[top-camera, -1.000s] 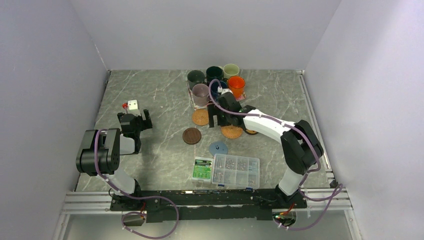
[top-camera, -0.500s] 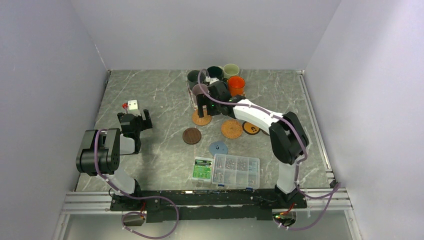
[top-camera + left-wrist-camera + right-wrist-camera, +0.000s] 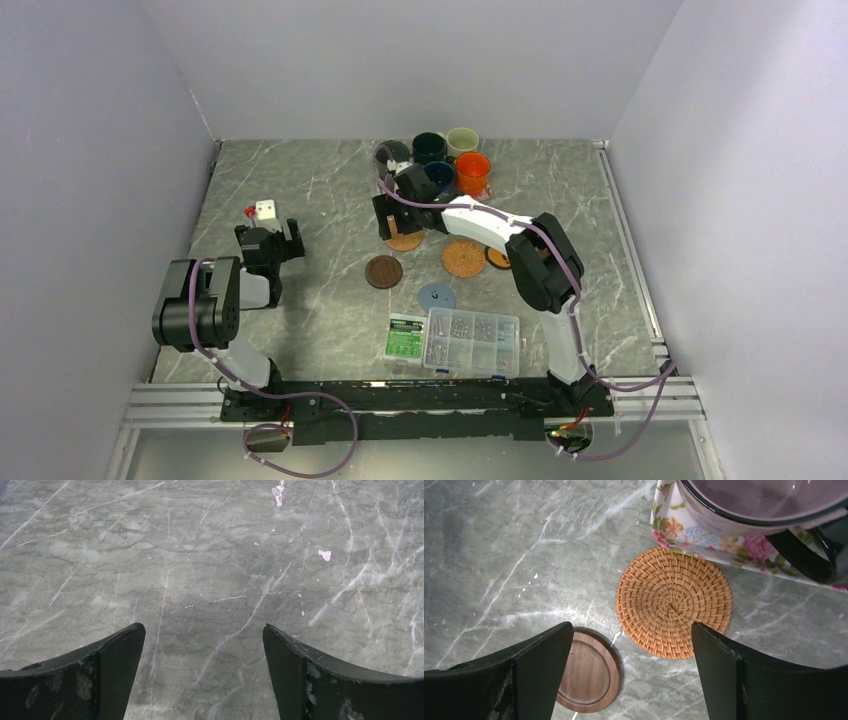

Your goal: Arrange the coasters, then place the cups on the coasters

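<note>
So, right gripper (image 3: 396, 224): jaws spread wide and empty, hanging over the near-left corner of the tray, with one woven coaster lying between its fingers (image 3: 539, 665) in the wrist view.
Left gripper (image 3: 268, 235): jaws spread wide and empty, over bare table at the left, well apart from the coasters and cups.
Woven coasters: one (image 3: 674, 602) lies flat just beside the tray's corner, under the right gripper. The other (image 3: 463, 257) lies flat to its right, a little nearer the arms.
Brown coaster (image 3: 383, 271): flat on the table, near the first woven one on its near-left side, with a strip of table between them.
Blue coaster (image 3: 436, 296): flat, between the brown coaster and the screw box.
Black-and-orange coaster (image 3: 497, 257): just right of the second woven one, partly hidden by the right arm.
Cups: grouped at the far middle of the table, none on a coaster. They are orange (image 3: 472, 172), cream (image 3: 462, 140), teal (image 3: 429, 147), navy (image 3: 438, 176) and grey-green (image 3: 392, 153), the last partly behind the arm. The mauve one (image 3: 769, 502) stands on the tray.
Tray (image 3: 676, 532): floral, flat on the table.
Screw box (image 3: 471, 341): near the arms' bases, with a green packet (image 3: 405, 336) against its left side.
Table (image 3: 200, 555): grey marble.
</note>
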